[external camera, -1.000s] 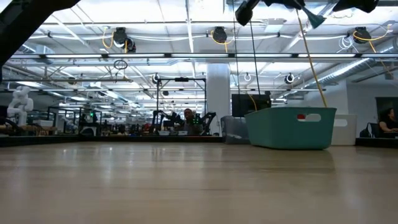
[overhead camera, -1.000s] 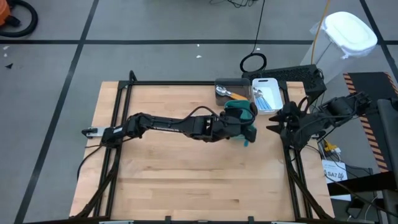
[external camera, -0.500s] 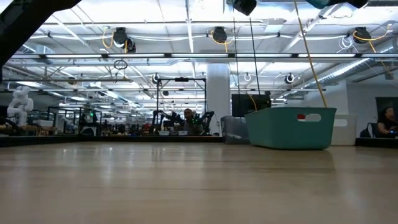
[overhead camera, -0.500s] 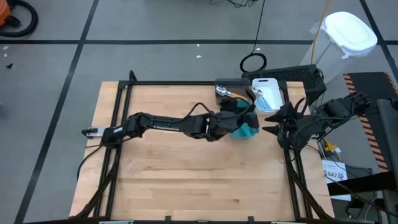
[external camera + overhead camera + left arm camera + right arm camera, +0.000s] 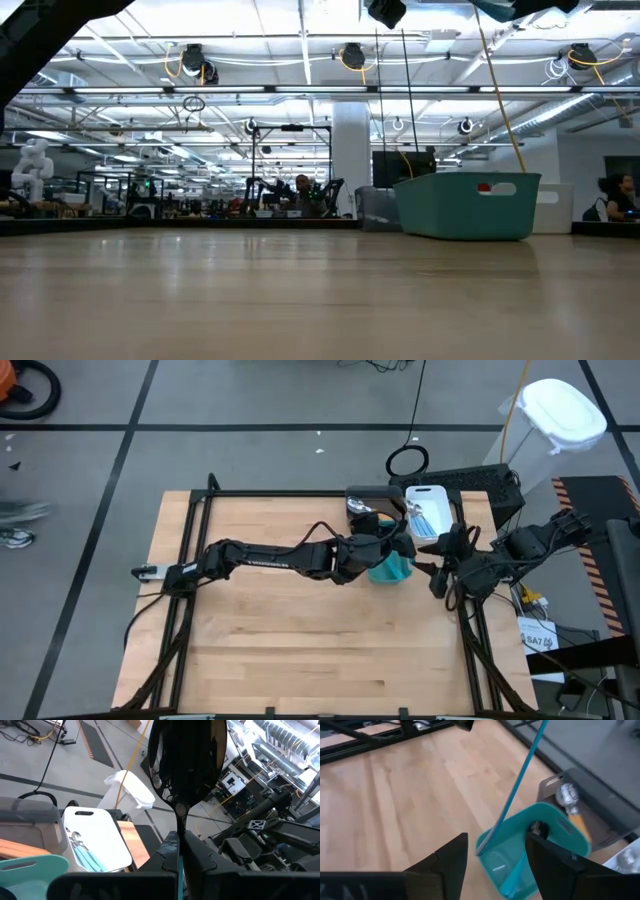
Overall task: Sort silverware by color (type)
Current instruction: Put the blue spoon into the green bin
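While the left gripper (image 5: 179, 851) stays out over the table's far right, its fingers are clamped on the handle of a black spoon (image 5: 187, 762), bowl pointing away from the wrist. At 12 o'clock from the teal bin (image 5: 391, 569), the gray bin (image 5: 372, 497) contains orange-handled silverware (image 5: 380, 513), and the white bin (image 5: 429, 510) contains light-blue-handled silverware (image 5: 425, 518). The right gripper (image 5: 496, 851) waits at 3 o'clock from the teal bin, fingers apart, empty.
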{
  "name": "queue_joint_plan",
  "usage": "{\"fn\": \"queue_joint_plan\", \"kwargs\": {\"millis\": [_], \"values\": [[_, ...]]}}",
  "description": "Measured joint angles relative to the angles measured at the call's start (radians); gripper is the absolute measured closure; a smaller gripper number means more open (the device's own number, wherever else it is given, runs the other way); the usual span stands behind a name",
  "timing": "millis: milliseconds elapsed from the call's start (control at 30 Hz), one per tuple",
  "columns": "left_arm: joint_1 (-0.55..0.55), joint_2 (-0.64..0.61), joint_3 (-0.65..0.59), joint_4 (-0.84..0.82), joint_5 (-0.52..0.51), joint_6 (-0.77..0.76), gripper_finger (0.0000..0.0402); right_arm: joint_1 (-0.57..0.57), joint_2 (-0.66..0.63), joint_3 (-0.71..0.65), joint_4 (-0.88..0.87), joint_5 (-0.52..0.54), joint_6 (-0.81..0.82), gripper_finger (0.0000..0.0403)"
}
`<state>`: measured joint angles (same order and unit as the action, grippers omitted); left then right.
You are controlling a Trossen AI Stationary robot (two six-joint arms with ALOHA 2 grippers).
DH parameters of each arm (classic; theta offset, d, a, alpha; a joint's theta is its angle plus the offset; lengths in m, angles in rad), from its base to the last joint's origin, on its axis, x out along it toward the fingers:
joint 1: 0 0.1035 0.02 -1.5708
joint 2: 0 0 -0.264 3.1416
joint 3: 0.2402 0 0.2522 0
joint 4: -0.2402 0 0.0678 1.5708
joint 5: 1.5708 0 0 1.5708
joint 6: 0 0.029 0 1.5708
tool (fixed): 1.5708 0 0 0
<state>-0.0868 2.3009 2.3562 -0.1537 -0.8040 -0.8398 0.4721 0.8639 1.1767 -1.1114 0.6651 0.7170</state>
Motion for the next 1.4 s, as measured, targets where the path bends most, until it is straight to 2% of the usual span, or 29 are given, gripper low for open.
{"fn": "queue_joint_plan", "kwargs": {"millis": [167, 300, 467, 667, 733, 867, 1167, 1267, 1400], "values": [[0.000, 0.000, 0.000, 0.002, 0.000, 0.000, 0.0396, 0.000, 0.026, 0.000, 0.000, 0.018, 0.001, 0.0214], [0.000, 0.000, 0.000, 0.020, 0.000, -0.002, 0.0396, 0.000, 0.040, 0.000, 0.003, 0.015, 0.003, 0.0238], [0.000, 0.000, 0.000, 0.058, 0.009, 0.007, 0.0396, 0.000, 0.057, 0.000, 0.011, 0.015, 0.003, 0.0285], [-0.006, -0.001, 0.000, 0.054, 0.013, 0.009, 0.0396, -0.001, 0.054, -0.001, 0.012, 0.020, 0.032, 0.0373], [-0.014, -0.004, 0.000, 0.056, 0.013, 0.011, 0.0396, -0.002, 0.052, -0.002, 0.004, 0.020, 0.058, 0.0389], [-0.024, -0.003, 0.001, 0.053, 0.032, 0.019, 0.0382, -0.001, 0.048, -0.001, -0.023, 0.012, 0.098, 0.0387], [-0.054, 0.001, 0.000, -0.031, 0.072, -0.020, 0.0287, 0.001, -0.021, -0.002, -0.018, -0.025, 0.147, 0.0400], [-0.073, -0.011, -0.001, -0.083, 0.125, -0.026, 0.0279, 0.000, -0.044, -0.001, -0.020, -0.015, 0.173, 0.0401], [-0.099, -0.058, -0.001, -0.212, 0.131, -0.050, 0.0278, 0.000, -0.075, -0.001, -0.024, -0.015, 0.246, 0.0401]]}}
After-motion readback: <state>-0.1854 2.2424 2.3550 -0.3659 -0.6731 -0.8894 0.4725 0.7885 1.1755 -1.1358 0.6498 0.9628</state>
